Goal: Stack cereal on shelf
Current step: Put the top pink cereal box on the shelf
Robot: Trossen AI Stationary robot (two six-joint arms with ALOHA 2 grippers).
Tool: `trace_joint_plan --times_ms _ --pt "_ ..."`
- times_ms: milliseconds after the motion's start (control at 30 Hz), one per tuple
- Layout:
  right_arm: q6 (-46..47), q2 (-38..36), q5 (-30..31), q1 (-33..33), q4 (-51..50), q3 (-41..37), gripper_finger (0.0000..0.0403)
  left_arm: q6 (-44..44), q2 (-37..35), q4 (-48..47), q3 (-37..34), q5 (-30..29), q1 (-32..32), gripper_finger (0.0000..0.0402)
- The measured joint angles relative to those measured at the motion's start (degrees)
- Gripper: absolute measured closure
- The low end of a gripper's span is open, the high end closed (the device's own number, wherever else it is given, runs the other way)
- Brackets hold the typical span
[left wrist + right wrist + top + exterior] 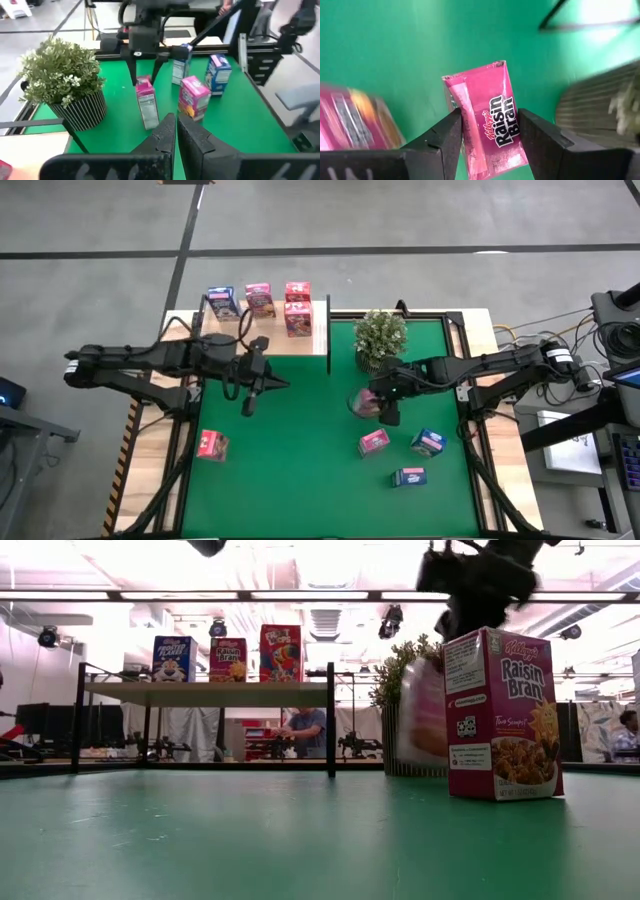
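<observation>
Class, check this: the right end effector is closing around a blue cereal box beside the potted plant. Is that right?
Not quite. The box between the right end effector's fingers is pink, a Raisin Bran box, not blue; the right wrist view shows it. It does stand beside the potted plant.

"raisin bran" on pink box (503, 715), "frosted flakes" on blue box (173, 659)

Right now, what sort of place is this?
Probably a robotics lab or workshop: a green mat table with two dark arms, a grey concrete floor around it, and monitors and cabling beside the rig.
</observation>
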Motion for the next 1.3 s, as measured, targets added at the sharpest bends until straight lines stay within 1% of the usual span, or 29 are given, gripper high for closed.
trace_joint_plan --times_ms 67,200,267,367,500,600,700,800,900,1033,1133,1300 --pt "1.7 0.0 -0.1 -0.1 4.3 0.0 0.0232 -0.5 0.8 2.7 -2.5 -0.6 -0.1 0.04" --pt "2.5 0.0 0.0 -0.1 12.1 0.0 0.0232 -2.5 2.0 12.3 -8.2 -0.6 -0.1 0.0397" --pt "2.4 0.3 0.0 -0.1 15.4 0.0 0.0232 -3.7 2.4 16.8 -10.7 -0.6 -0.1 0.0388" --pt "1.0 1.2 0.0 -0.1 18.8 0.0 0.0232 -4.5 2.6 19.7 -13.5 -0.6 0.0 0.0364" --pt "-0.5 2.7 0.0 -0.1 22.9 0.0 0.0232 -4.5 2.7 25.4 -16.1 -0.6 0.0 0.0314" --pt "-1.7 4.2 0.0 -0.1 26.5 0.0 0.0232 -4.5 2.8 29.9 -18.4 -0.7 0.0 0.0264" --pt "-3.3 5.8 -0.7 -0.1 29.5 0.0 0.0232 -5.7 3.7 32.0 -20.2 -3.2 0.0 0.0211" --pt "-4.7 7.1 -0.9 -0.1 31.5 0.0 0.0232 -6.9 5.8 35.7 -22.1 -4.0 0.0 0.0166" --pt "-5.8 7.8 -1.1 -0.1 33.1 0.1 0.0232 -8.5 9.2 39.3 -22.7 -4.0 0.0 0.0134" --pt "-6.1 7.9 -1.3 -0.1 34.4 0.1 0.0232 -10.0 13.7 40.7 -22.8 -4.3 0.0 0.0116" --pt "-6.2 7.7 -1.3 -0.1 35.2 0.1 0.0232 -10.1 16.2 41.9 -22.8 -5.8 0.0 0.0115" --pt "-6.3 7.8 -1.3 -0.1 35.4 0.1 0.0232 -10.5 19.0 44.7 -22.8 -6.0 0.0 0.0119"
